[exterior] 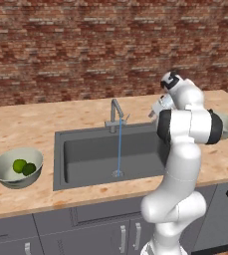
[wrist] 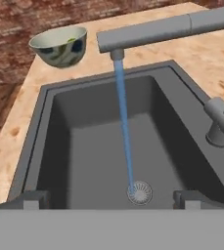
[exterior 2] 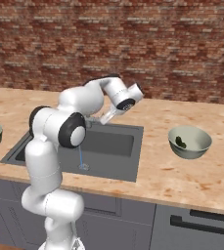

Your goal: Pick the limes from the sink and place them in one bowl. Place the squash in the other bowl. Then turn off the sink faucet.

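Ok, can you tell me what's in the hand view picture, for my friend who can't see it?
Blue water runs from the grey faucet straight down to the round drain of a dark grey sink with nothing else in it. A pale bowl sits on the wooden counter beyond the sink. The end effector is open above the basin.

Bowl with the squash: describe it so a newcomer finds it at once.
Start at the dark grey sink set in the pale wooden counter below the brick wall. On the counter on the side away from the bowl of limes sits the other pale grey-green bowl. It holds one slim dark green squash, not two round bright green limes.
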Controlling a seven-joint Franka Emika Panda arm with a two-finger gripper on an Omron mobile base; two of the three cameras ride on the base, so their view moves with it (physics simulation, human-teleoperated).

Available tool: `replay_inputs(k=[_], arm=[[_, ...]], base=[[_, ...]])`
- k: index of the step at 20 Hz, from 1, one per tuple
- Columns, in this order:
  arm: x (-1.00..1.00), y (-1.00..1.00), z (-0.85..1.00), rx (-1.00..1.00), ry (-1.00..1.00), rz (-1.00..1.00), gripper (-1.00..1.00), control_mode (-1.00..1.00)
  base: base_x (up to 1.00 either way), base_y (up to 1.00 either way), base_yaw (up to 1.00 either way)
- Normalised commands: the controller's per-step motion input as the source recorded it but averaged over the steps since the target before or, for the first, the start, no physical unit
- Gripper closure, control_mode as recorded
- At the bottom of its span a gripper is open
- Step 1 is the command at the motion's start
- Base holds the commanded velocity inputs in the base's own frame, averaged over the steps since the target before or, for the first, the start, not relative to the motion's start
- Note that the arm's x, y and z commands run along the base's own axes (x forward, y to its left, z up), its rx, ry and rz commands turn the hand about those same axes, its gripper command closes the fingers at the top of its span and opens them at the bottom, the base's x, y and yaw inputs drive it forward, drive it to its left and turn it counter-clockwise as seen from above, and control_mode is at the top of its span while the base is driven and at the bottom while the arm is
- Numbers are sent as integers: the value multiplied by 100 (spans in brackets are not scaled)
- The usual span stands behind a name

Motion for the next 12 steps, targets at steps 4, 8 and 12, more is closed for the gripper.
replay_inputs(k=[4, 8, 12], arm=[[5, 0, -25, 0, -29, 18, -100, -100], [13, 0, -10, 0, -23, 16, -100, -100], [23, 0, -1, 0, -7, 12, -100, -100]], base=[[0, 0, 0], [0, 0, 0], [0, 0, 0]])
